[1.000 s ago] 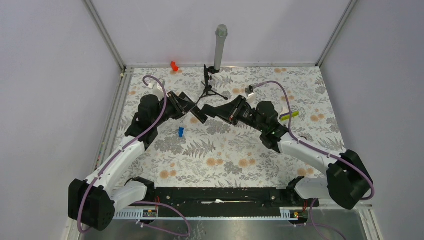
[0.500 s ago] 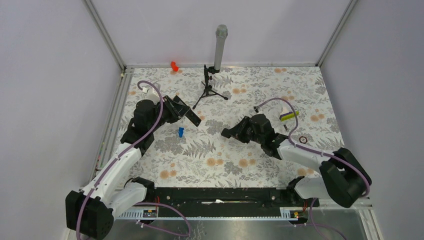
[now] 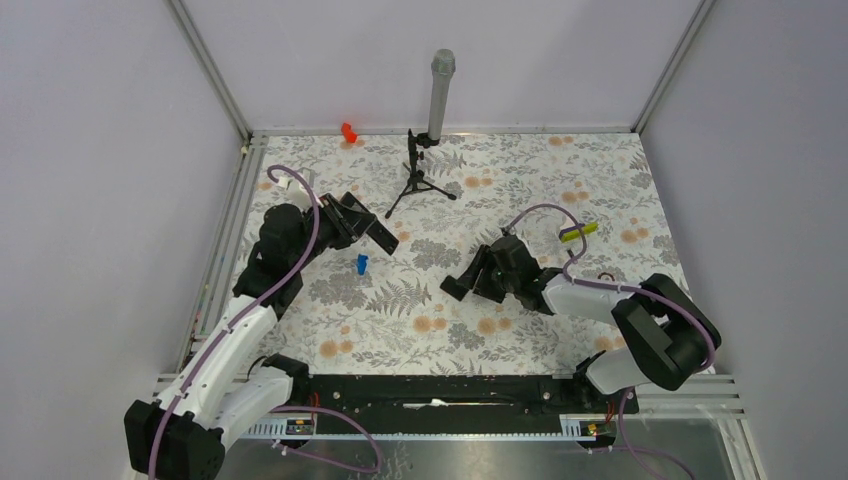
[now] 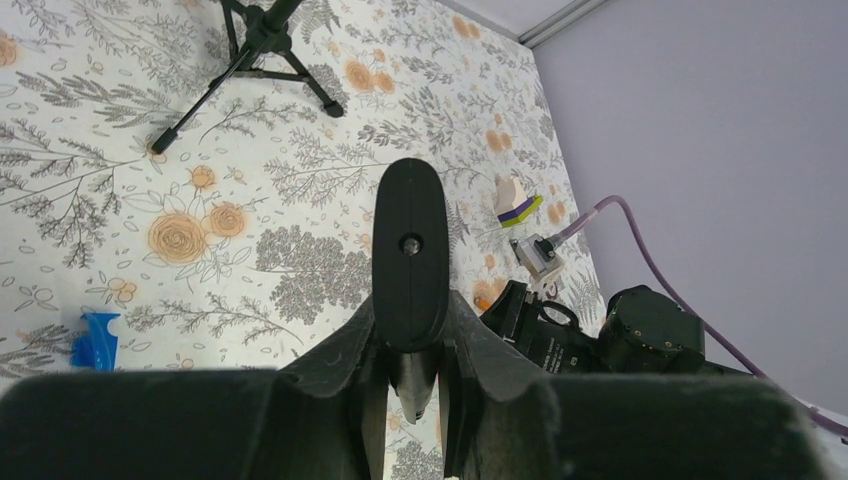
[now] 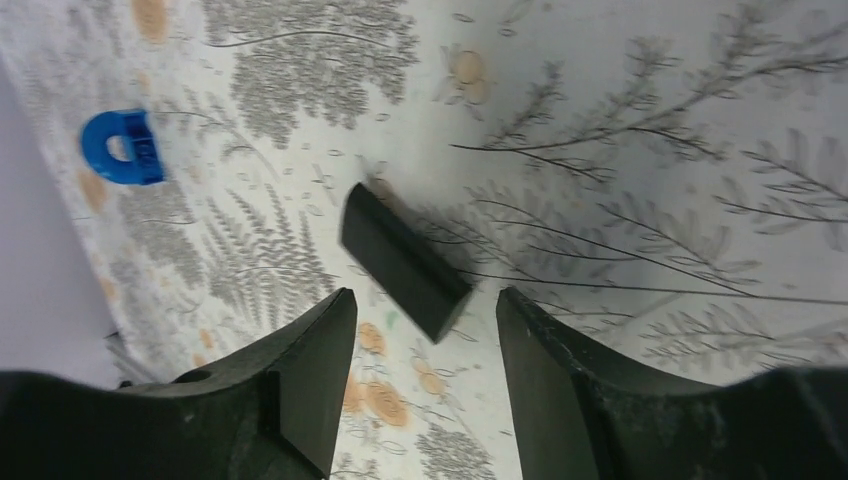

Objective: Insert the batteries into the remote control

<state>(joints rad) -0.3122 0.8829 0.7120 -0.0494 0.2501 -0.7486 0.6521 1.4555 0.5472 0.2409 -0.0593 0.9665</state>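
Observation:
My left gripper (image 3: 352,222) is shut on the remote control (image 3: 378,234), a slim black bar held above the table at the left. In the left wrist view the remote (image 4: 410,245) sticks out from between the fingers of that gripper (image 4: 410,335). My right gripper (image 3: 462,286) is low over the table's middle, open. A small black cover plate (image 5: 403,262) lies flat on the cloth just ahead of its fingertips (image 5: 425,300), touching neither. A small red-orange piece (image 3: 348,131) lies at the back edge, far from both grippers.
A grey cylinder on a black tripod (image 3: 421,180) stands at the back centre. A small blue piece (image 3: 361,263) lies below the remote. A yellow-green stick (image 3: 578,231) lies at the right, behind the right arm. Metal rails and walls close in the floral table.
The arms have separated. My right arm pulled back from the remote, dropped to the table and opened, leaving the black cover on the cloth. My left arm drew slightly left with the remote.

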